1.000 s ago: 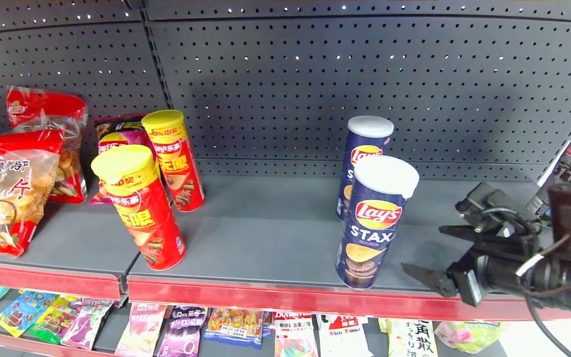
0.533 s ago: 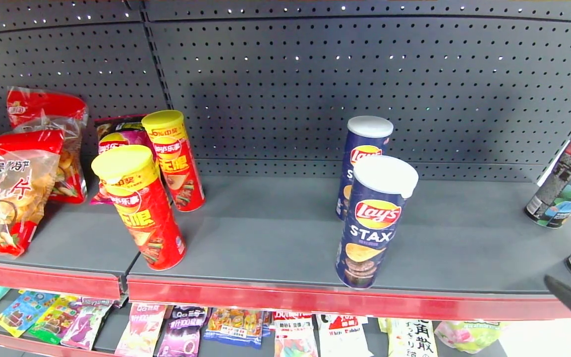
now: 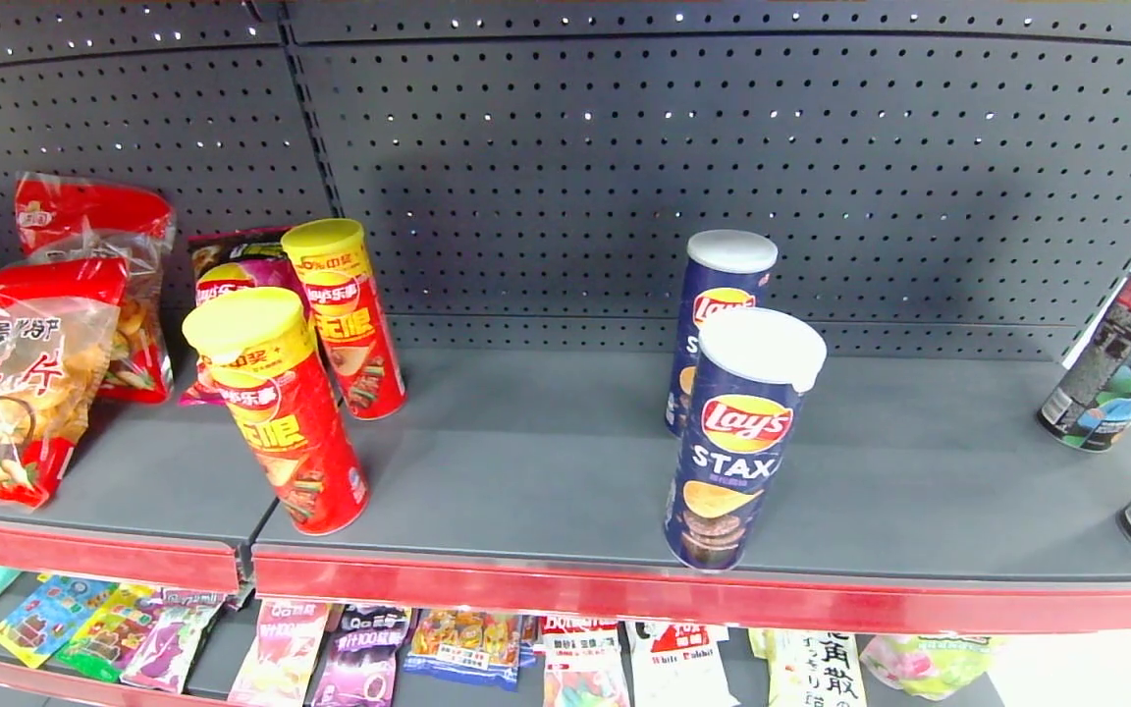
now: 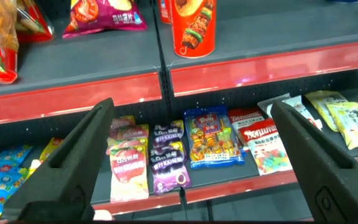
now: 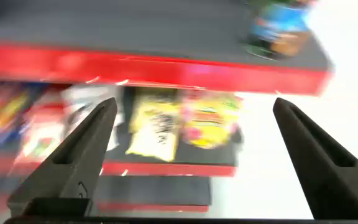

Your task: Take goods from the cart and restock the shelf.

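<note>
Shelf: bare stretch mid-board. Front blue chip can upright at shelf lip, rear blue can behind. Left pincer, right pincer apart, empty, facing shelf. Risk: incoming stock nudges front can off lip.

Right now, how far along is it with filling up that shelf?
Looks done: the front blue can, rear blue can, front red can and rear red can stand upright on the shelf. In hand: nothing; both arms' jaws stand open and empty. Left: a wide bare stretch of shelf between the red and blue cans, so more stock seems needed.
</note>
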